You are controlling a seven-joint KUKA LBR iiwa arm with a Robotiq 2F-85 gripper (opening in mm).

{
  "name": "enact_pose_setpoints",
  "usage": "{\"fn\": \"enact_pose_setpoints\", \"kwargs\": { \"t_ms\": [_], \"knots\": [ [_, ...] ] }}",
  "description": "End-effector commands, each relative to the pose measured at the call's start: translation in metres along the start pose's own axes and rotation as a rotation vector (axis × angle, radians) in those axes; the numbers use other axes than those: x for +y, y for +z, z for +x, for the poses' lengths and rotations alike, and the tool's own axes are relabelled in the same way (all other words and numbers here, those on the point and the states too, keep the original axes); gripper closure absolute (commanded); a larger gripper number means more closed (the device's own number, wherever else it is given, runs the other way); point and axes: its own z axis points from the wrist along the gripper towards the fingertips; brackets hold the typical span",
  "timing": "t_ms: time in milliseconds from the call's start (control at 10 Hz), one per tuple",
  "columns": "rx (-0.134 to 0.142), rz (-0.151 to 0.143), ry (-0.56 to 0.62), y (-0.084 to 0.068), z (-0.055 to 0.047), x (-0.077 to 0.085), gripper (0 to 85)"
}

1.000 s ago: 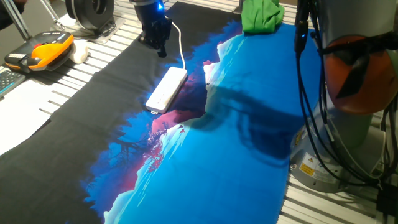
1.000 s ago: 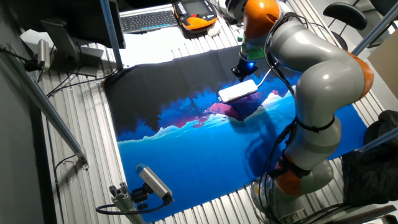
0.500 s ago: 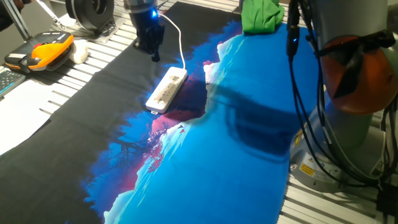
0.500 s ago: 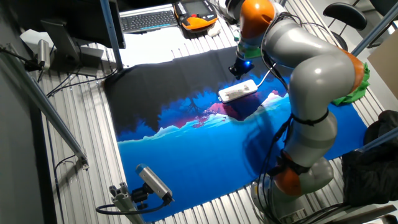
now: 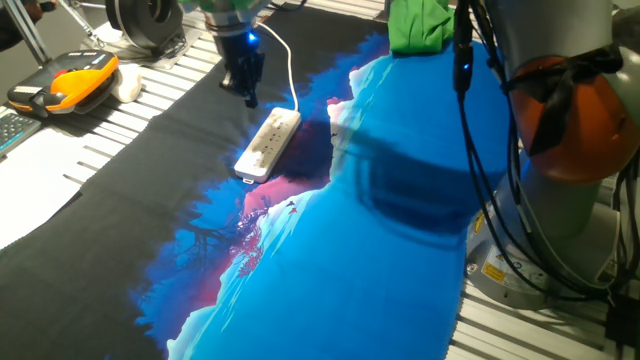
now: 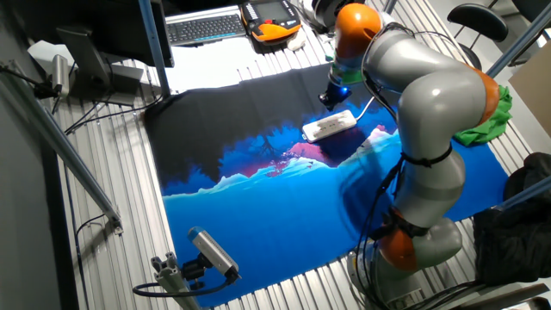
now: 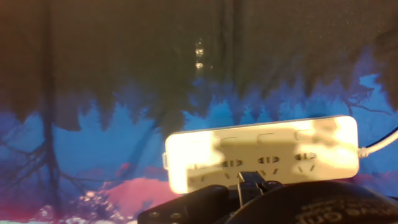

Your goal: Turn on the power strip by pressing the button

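Note:
The white power strip (image 5: 268, 143) lies flat on the black and blue cloth, sockets up. Its white cord (image 5: 291, 70) runs off from the far end. It also shows in the other fixed view (image 6: 330, 126) and fills the lower middle of the hand view (image 7: 261, 152). I cannot make out its button clearly. My gripper (image 5: 247, 90) hangs well above the cloth beside the strip's cord end, over the black part, apart from the strip. It also shows in the other fixed view (image 6: 334, 96). Its dark fingers (image 7: 249, 186) sit at the hand view's bottom edge, and both fixed views show a gap between them and the strip.
A green cloth (image 5: 420, 22) lies at the far edge of the mat. An orange and black pendant (image 5: 70, 80) and paper sheets (image 5: 30, 190) lie left of it. The robot base (image 5: 570, 130) and cables stand at the right. A keyboard (image 6: 207, 27) lies at the back.
My gripper has moved off the strip's cord end toward the black side of the cloth and a little lower. The strip has not moved.

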Motion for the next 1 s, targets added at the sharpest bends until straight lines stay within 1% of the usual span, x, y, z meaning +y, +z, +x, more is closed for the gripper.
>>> {"fn": "enact_pose_setpoints", "kwargs": {
  "t_ms": [0,100,200,300,400,500,600,700,800,900],
  "knots": [
    [0.004,-0.001,0.010,0.007,-0.001,-0.003,85.0],
    [-0.005,0.005,0.012,0.015,-0.003,-0.006,85.0],
    [-0.008,-0.005,0.010,0.024,-0.005,-0.010,85.0],
    [-0.008,-0.033,0.014,0.030,-0.006,-0.011,85.0],
    [0.009,-0.039,0.027,0.025,-0.004,-0.009,85.0],
    [0.021,-0.032,0.036,0.018,-0.001,-0.007,85.0],
    [0.030,-0.036,0.042,0.017,0.000,-0.007,85.0],
    [0.020,-0.044,0.054,0.022,0.000,-0.009,85.0],
    [0.010,-0.033,0.050,0.027,-0.002,-0.011,85.0],
    [0.015,-0.007,0.052,0.028,-0.005,-0.012,85.0]
  ]
}}
